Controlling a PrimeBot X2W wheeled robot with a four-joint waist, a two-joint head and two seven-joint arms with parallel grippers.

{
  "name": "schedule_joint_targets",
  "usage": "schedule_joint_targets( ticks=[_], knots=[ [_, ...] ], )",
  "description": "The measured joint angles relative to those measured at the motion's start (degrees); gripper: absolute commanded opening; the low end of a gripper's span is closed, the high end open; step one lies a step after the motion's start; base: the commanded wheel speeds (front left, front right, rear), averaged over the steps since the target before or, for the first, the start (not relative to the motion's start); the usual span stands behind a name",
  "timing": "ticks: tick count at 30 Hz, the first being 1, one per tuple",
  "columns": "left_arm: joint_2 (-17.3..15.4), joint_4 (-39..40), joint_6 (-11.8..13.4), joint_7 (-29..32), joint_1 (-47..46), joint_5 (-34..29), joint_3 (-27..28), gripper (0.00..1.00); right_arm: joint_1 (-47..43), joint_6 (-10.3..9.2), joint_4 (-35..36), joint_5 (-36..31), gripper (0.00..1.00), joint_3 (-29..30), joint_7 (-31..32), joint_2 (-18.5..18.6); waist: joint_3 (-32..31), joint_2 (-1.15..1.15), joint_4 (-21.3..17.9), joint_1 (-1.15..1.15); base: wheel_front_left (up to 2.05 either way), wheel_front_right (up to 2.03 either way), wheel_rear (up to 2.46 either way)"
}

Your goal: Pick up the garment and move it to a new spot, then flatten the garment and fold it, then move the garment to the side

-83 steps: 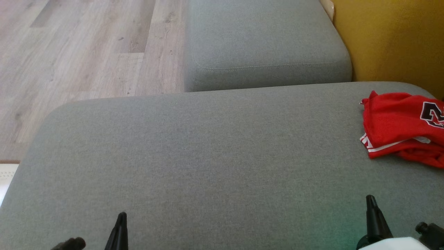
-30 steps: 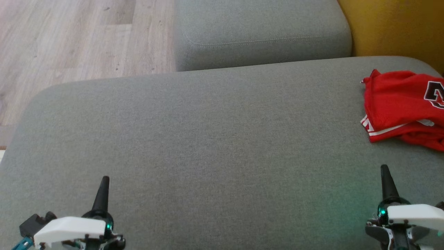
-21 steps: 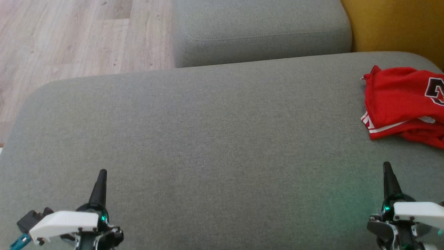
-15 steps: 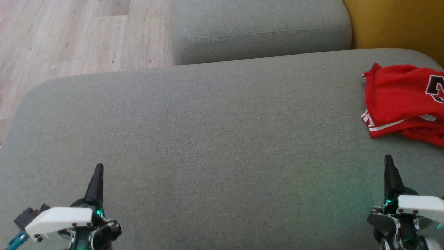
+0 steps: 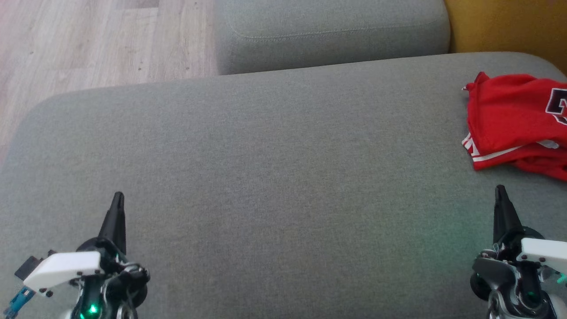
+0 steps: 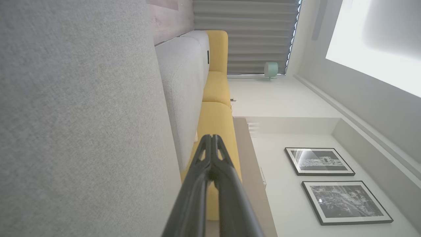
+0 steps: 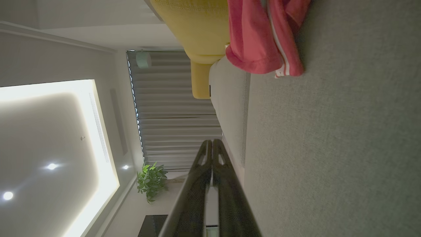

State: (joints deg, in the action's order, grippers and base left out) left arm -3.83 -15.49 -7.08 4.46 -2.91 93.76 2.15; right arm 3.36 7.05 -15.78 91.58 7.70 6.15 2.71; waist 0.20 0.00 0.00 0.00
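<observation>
Jaws of left gripper and right gripper closed, empty. Red jersey lies on grey seat cushion near right gripper; yellow upholstery beyond.

One red garment, two grey cushions, two grippers (one per arm) and two framed pictures are counted.

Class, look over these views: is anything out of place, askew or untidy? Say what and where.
The red garment lies bunched and creased at the far right of the grey cushion, not spread flat. Nothing else stands out.
</observation>
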Motion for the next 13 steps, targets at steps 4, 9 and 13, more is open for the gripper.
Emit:
schedule_joint_targets(
  ticks=[4,9,13],
  knots=[
    [0.1,0.0,0.0,0.0,-0.2,0.1,0.2,0.00,0.0,0.00,0.0,0.2,0.00,0.0,0.0,0.0,0.0,0.00,0.0,0.00,0.00,0.00,0.00],
    [0.1,0.0,0.0,0.1,-0.2,0.1,0.3,0.00,0.0,0.00,0.0,0.2,0.00,0.0,0.0,0.0,0.0,0.00,0.0,0.00,0.00,0.00,0.00],
    [0.1,0.0,0.0,0.1,-0.2,0.1,0.4,0.00,0.0,0.00,0.0,0.2,0.00,0.0,0.0,0.0,0.0,0.00,0.0,0.00,0.00,0.00,0.00]
  ],
)
